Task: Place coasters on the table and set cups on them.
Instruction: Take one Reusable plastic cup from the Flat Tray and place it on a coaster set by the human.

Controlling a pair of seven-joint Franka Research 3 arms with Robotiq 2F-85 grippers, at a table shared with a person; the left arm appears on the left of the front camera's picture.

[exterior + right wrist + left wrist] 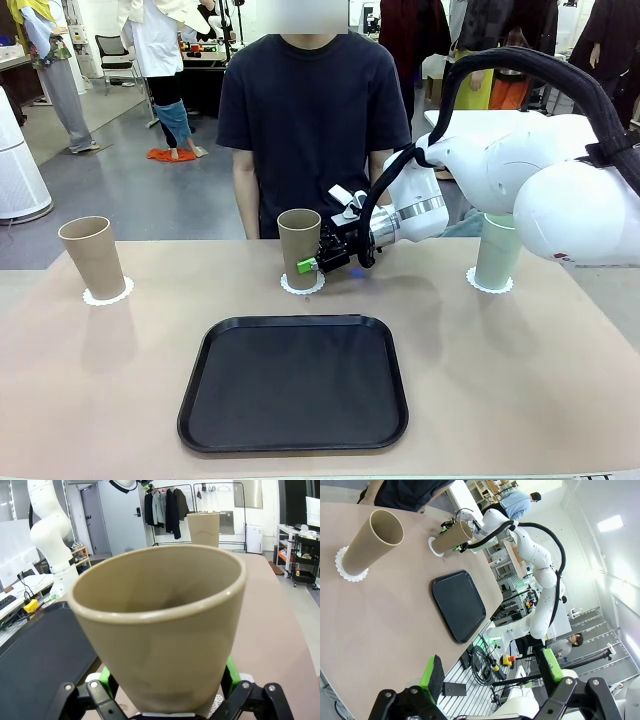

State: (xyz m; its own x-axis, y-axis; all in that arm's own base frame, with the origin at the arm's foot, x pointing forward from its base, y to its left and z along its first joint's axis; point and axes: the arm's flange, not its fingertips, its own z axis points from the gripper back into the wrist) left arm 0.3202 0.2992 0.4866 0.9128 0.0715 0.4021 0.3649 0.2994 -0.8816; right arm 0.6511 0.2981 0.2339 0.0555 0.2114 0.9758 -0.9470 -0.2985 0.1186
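You see the table point(120, 380) carrying a black tray point(294, 383) and three cups on coasters. Your right gripper point(318, 262) straddles the middle tan cup point(299, 246), fingers apart. Your left gripper point(490, 672) hangs spread, empty.

Hidden and cut-off parts

The middle tan cup point(160, 630) hid most of its coaster point(216, 701) at the bottom of the right wrist view. In the front view, the big right arm point(560, 190) covered the green cup's point(496, 252) top and ran off the right edge.
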